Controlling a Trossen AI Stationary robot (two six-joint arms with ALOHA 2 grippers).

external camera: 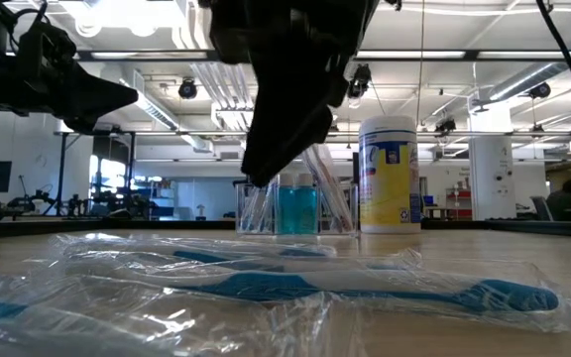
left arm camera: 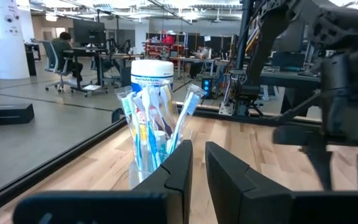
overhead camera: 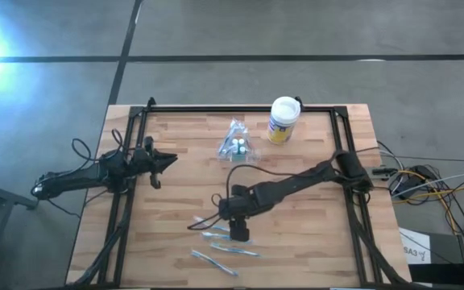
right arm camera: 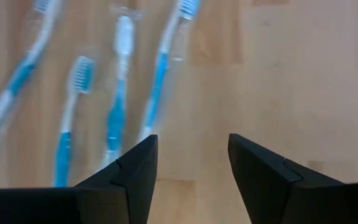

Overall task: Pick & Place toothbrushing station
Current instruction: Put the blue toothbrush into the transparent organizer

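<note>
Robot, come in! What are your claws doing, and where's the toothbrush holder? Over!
Right gripper jaws open, empty, above wrapped toothbrushes. Left gripper parked at table's left. Toothbrush holder stands untouched beside canister.

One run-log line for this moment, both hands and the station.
right hand: open, empty, over wrapped toothbrushes | left hand: idle at table's left edge, holding nothing | toothbrushing station: upright beside canister

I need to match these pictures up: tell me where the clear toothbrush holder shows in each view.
High view: the clear toothbrush holder stands toward the table's far edge, left of the yellow-labelled canister.
Low view: mid-picture, behind the wrapped toothbrushes, left of the canister.
Left wrist view: centre, full of brushes, in front of the canister.
Right wrist view: not in it; only wrapped toothbrushes on the wood.
Shared landmark: the canister.
</note>
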